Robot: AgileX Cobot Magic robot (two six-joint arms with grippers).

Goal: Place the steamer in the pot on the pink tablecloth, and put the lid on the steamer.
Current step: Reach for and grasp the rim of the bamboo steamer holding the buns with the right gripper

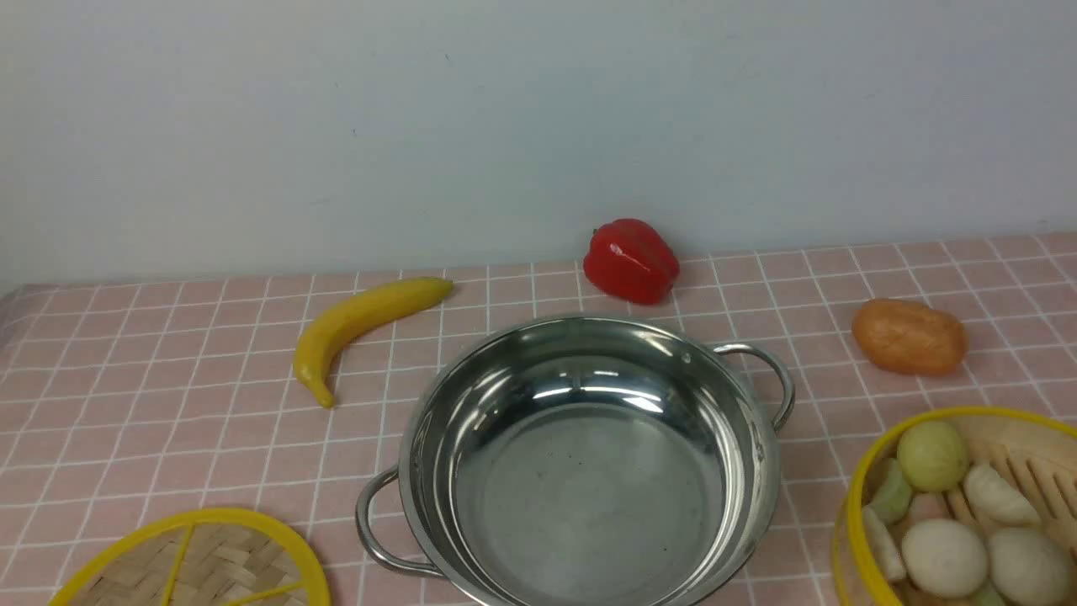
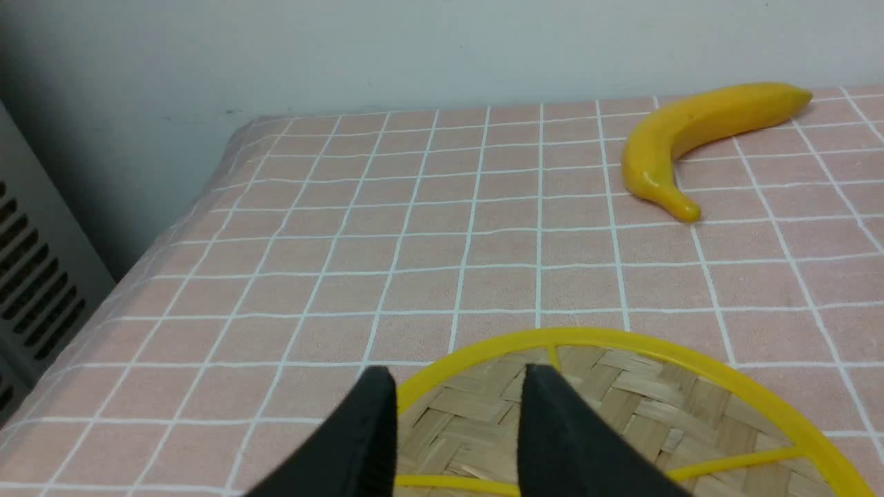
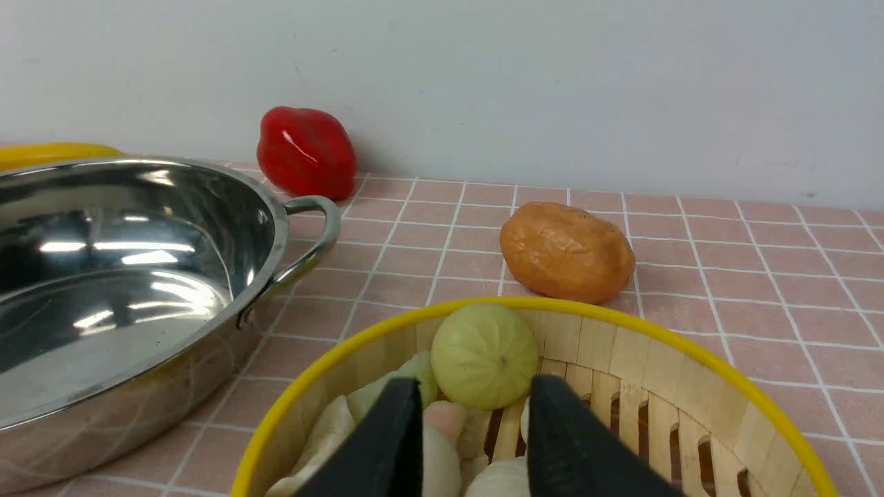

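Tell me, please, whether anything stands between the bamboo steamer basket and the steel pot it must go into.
Nothing visible does: only bare pink gridded tablecloth lies between the yellow-rimmed bamboo steamer and the empty shiny steel pot.

Pot [image 1: 589, 505] sits mid-table on the tablecloth [image 1: 168, 404]. Lid [image 1: 202, 564] lies flat at near left, apart from the pot. Steamer [image 3: 697, 393] stands at near right, buns [image 1: 942, 555] inside. Banana [image 1: 362, 324] lies behind-left of the pot. Pepper [image 1: 631, 261] is behind the pot, by the wall [image 1: 505, 126]. Probably a potato [image 1: 909, 337] behind the steamer.
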